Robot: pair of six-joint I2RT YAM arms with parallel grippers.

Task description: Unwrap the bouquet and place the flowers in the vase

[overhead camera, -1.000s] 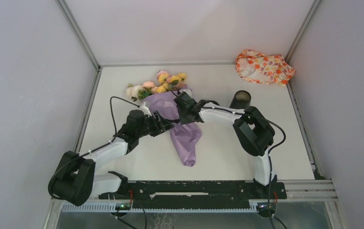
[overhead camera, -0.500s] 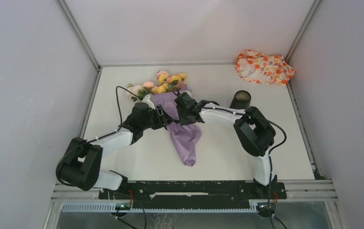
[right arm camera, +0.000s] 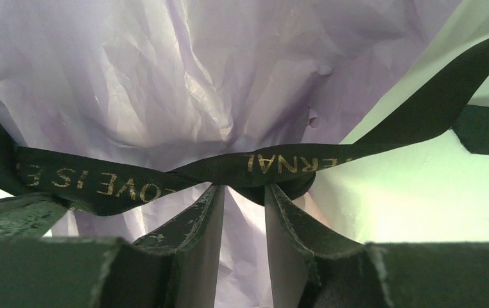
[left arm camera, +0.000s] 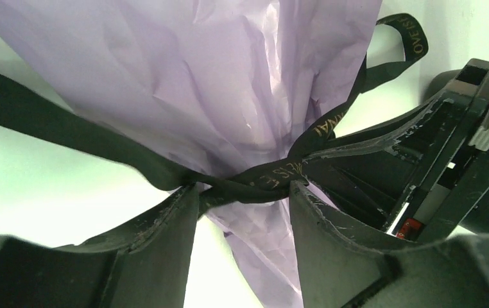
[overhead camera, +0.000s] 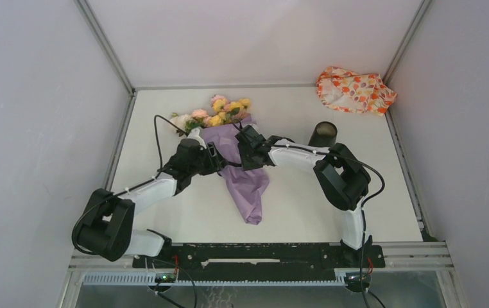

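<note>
L pincer (left arm camera: 242,191): fingers apart, one tip each side of the black ribbon (left arm camera: 274,174) where it knots round the bouquet (overhead camera: 247,183). Lilac wrapping paper (left arm camera: 229,83) shows thru the gap, and I see nothing pinched.

R pincer (right arm camera: 242,192): fingers close together with a thin slit between them, tips right up against the same knot from the opp. side. The knot sits over one tip. I can't tell whether I'm gripping it or just touching.

From above, my two arms meet at the bouquet's tied neck, L one from its left, R one from its right. The bouquet lies flat on the white table (overhead camera: 306,205), wrapped and tied. Its pointed paper tail is toward my bases.

At the bouquet's far end, the flowers (overhead camera: 219,110) spill out of the paper: yellow, pink and cream roses with green leaves.

The black vase (overhead camera: 323,134) stands upright to the right of the bouquet, level w/ its neck, apart from it.

Far right of the bouquet, in the back corner, lies an orange-and-white floral cloth bundle (overhead camera: 355,88).
</note>
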